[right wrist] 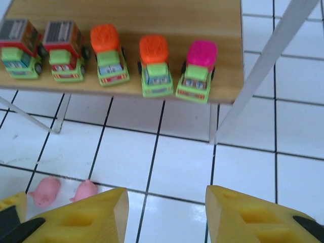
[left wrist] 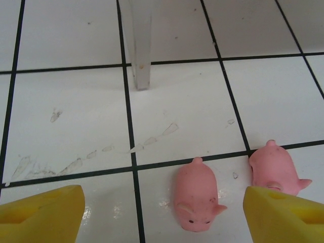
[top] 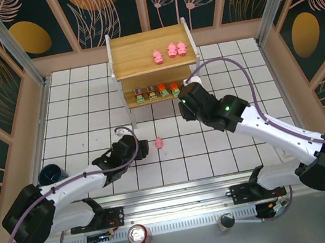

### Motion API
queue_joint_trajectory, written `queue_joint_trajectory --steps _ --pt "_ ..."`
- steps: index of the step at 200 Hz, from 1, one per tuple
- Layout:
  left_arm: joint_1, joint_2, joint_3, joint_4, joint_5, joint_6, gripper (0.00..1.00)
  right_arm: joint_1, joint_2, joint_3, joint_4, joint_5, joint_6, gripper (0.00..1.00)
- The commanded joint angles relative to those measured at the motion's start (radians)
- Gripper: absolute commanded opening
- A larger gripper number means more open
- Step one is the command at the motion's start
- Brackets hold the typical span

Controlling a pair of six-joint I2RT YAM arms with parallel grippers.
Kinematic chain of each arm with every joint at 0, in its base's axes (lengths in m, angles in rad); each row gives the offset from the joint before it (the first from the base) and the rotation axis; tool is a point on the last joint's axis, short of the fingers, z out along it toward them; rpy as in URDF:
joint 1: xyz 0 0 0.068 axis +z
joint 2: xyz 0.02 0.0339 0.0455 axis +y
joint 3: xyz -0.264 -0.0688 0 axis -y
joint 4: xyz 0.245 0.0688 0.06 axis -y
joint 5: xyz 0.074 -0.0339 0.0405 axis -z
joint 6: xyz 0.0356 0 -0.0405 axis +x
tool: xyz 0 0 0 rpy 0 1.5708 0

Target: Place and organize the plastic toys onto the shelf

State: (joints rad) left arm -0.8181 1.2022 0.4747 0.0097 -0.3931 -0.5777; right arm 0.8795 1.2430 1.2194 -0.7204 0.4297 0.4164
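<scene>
Three glossy, rounded pink pigs (top: 172,50) stand close together toward the right of the top board of the shelf (top: 141,69), a two-tier rack of pale, grained wood on thin white legs at the far side of the tiled table (top: 73,111). On its lower board five blocky toy trucks (right wrist: 154,65) with green bases sit in a row, noses to the front edge: two with grey striped tops at the left, two with orange tops, and one with a magenta top at the right end. Two more lie on the shiny white tiles in front of the shelf. One pig (left wrist: 195,195) lies between the blunt yellow fingers of the left gripper (left wrist: 162,217), which is spread wide and holds nothing. The other pig (left wrist: 276,169) is partly hidden behind one finger (left wrist: 283,215), and a white shelf leg (left wrist: 140,45) stands beyond them. The right gripper (right wrist: 167,217) hovers before the lower board, fingers apart over bare tile. A dark blue mug (top: 51,174) sits at the table's left edge. A red soda can (top: 138,235) stands on the metal rail near the arm bases.
</scene>
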Motion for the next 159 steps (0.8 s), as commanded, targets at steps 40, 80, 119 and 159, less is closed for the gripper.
queue_joint_trajectory --steps 40,80,119,159 --pt "0.006 0.094 0.077 -0.068 0.015 -0.059 0.79 0.021 -0.028 -0.118 0.094 -0.060 0.099 0.44" --pt "0.005 0.163 0.105 -0.080 0.023 -0.075 0.76 0.022 -0.028 -0.151 0.112 -0.069 0.111 0.43" --pt "0.006 0.187 0.106 -0.068 0.036 -0.080 0.74 0.023 -0.034 -0.175 0.121 -0.074 0.117 0.43" --pt "0.005 0.209 0.111 -0.068 0.044 -0.080 0.73 0.022 -0.039 -0.195 0.130 -0.078 0.125 0.43"
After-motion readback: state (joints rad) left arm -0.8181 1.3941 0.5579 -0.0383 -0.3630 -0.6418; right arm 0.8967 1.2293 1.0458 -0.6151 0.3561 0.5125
